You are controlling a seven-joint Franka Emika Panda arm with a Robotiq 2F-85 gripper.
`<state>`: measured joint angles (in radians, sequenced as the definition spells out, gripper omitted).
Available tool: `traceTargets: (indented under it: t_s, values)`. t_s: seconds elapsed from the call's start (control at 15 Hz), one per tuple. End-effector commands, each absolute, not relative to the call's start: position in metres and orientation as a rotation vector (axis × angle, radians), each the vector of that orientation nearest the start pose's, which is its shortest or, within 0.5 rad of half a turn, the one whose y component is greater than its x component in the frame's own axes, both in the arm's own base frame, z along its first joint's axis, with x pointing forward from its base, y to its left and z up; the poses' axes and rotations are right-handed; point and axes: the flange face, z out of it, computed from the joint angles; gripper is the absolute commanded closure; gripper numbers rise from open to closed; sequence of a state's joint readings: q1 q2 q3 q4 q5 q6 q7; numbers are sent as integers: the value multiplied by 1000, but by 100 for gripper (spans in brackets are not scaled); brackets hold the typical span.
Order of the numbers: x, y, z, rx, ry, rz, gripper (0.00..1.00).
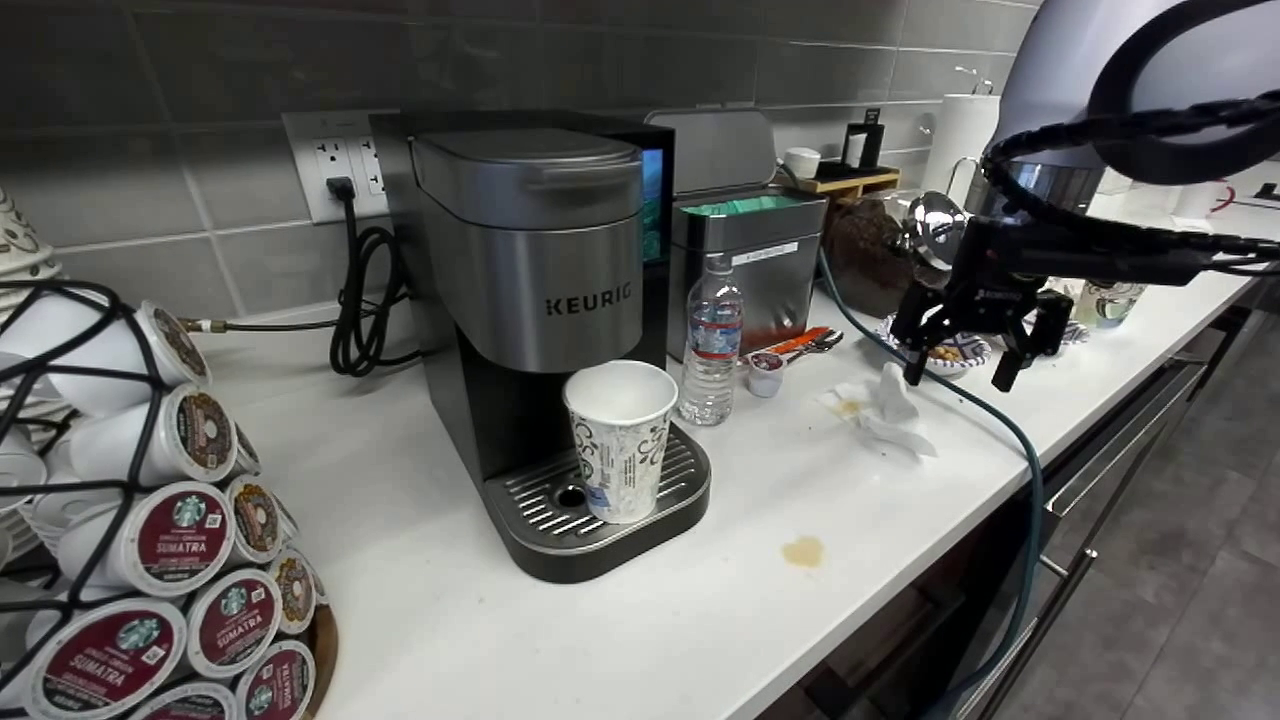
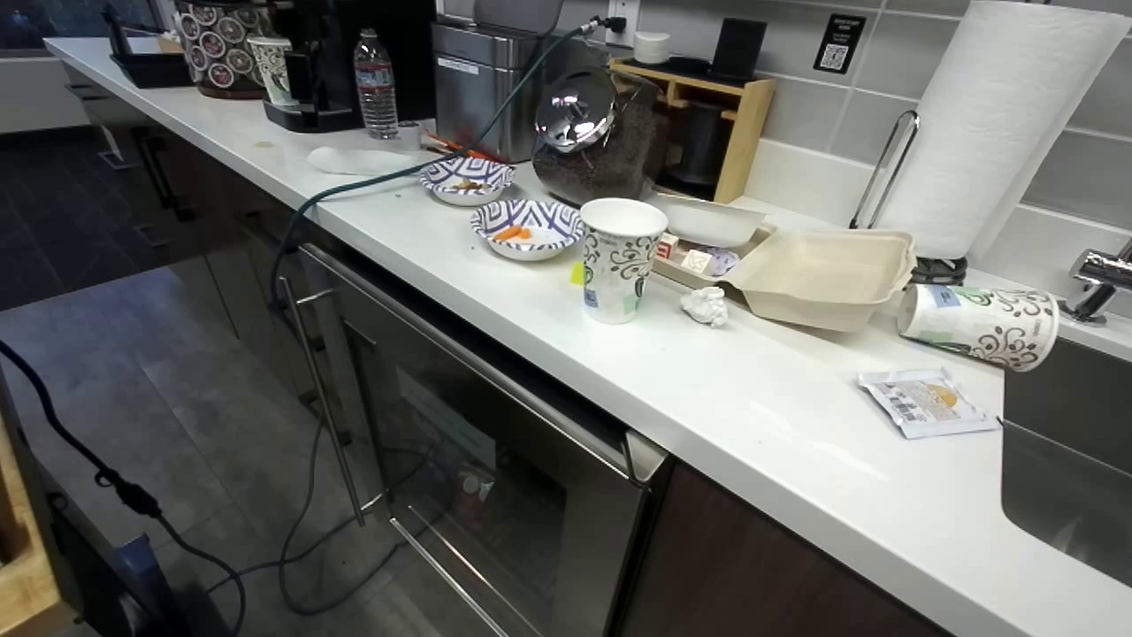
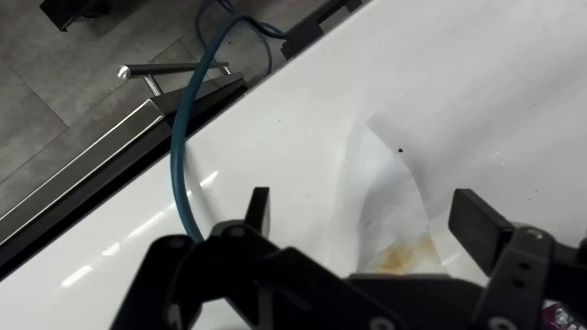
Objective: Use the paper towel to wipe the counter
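Paper towel (image 3: pixel 392 206) oblique to counter edge (image 3: pixel 293 65)

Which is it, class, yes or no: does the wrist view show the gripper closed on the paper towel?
No, the gripper stands open, and the paper towel lies on the counter.

Paper towel (image 3: pixel 395 201) white, tan-blotched. Counter (image 1: pixel 700 610) white. Gripper (image 1: pixel 958 376) black. 2 bowls (image 2: pixel 541 215) white, geometric print perhaps violet.

Paper towel (image 1: pixel 890 408) lies on the counter (image 1: pixel 640 625) between bottle (image 1: pixel 712 350) and cable (image 3: pixel 178 146).
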<state>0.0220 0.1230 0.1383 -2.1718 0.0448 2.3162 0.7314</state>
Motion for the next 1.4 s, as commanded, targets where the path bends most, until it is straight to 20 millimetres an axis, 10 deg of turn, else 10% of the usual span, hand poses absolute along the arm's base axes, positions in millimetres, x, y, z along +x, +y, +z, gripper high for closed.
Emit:
traceTargets:
  t_s: [0.0, 0.4, 1.13, 1.33]
  values:
    - [555, 103, 325, -2883, 993, -46, 0]
    - [554, 94, 330, -2899, 950, -126, 0]
    - [578, 83, 277, -2900, 958, -434, 0]
    - [577, 89, 269, -2912, 954, -420, 26]
